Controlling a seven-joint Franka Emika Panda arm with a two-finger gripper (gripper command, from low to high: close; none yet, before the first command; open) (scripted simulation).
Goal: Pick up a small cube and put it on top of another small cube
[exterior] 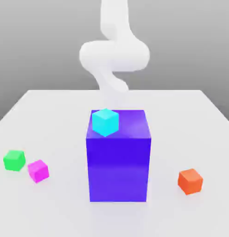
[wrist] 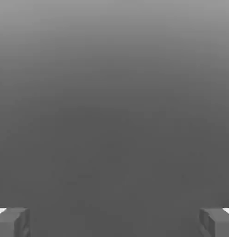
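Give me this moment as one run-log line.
gripper: open, holding nothing | cyan cube: on top of purple block | green cube, magenta cube, orange cube: on table | stacking: not begun

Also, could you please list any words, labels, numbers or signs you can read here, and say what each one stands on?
None: there is no readable text. The cyan cube, purple block, green cube, magenta cube, orange cube and table are all plain and unmarked.

Tall blue-violet block (exterior: pixel 118 171) on white table (exterior: pixel 51 111)
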